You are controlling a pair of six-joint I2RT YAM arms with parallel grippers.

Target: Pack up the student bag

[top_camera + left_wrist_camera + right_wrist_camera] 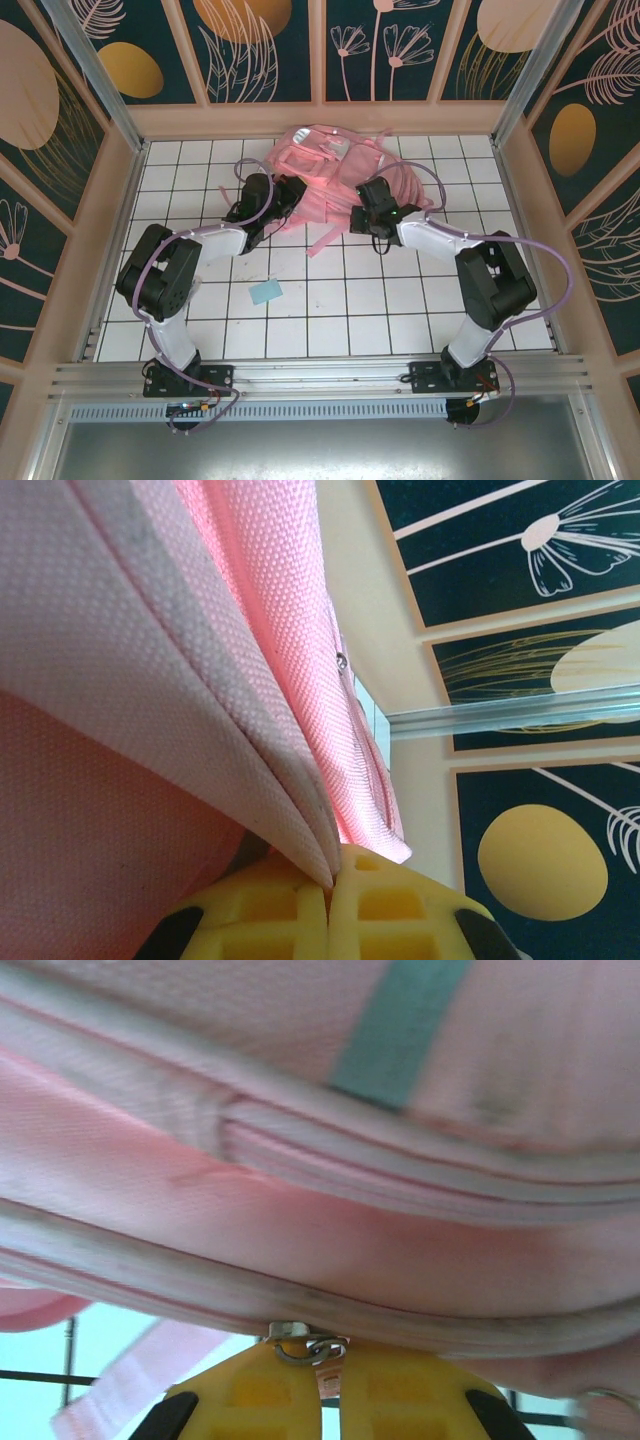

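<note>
The student bag (330, 165), a big soft pink backpack, lies at the back of the tiled table with its straps trailing toward me. My left gripper (288, 192) is at the bag's left side. In the left wrist view its yellow fingers (390, 910) are pressed together on a folded pink fabric edge of the bag (200, 680). My right gripper (363, 197) is at the bag's near right edge. In the right wrist view it (330, 1380) is shut on a small zipper pull (327, 1378) hanging from a metal ring (310, 1350) on the bag's seam (330, 1220).
A small flat light-blue item (266, 292) lies on the white tiles in front of the left arm. Wooden walls with dark floral panels (260, 50) close in the back and sides. A loose pink strap (328, 240) lies between the two arms.
</note>
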